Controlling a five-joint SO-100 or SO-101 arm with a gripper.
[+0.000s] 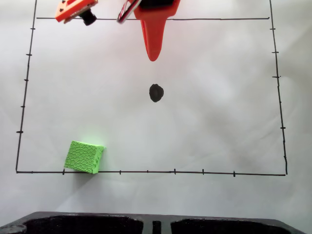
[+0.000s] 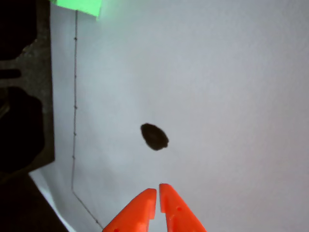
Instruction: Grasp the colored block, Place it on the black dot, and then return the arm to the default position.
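The green block [image 1: 84, 157] rests on the white sheet at the lower left, against the bottom border line; the wrist view catches its edge [image 2: 77, 6] at the top left. The black dot [image 1: 156, 92] is bare in the middle of the sheet, also in the wrist view as the black dot [image 2: 154, 137]. My orange gripper [image 1: 153, 54] hangs from the top edge, its pointed tip above the dot and far from the block. In the wrist view the gripper [image 2: 158, 189] is shut, its two tips together with nothing between them.
Thin black border lines [image 1: 146, 171] with tick marks frame the sheet. A black moulded base [image 1: 156, 224] runs along the bottom edge, seen at the left as the black base [image 2: 24, 96] in the wrist view. An orange part with a black knob [image 1: 78, 10] sits top left.
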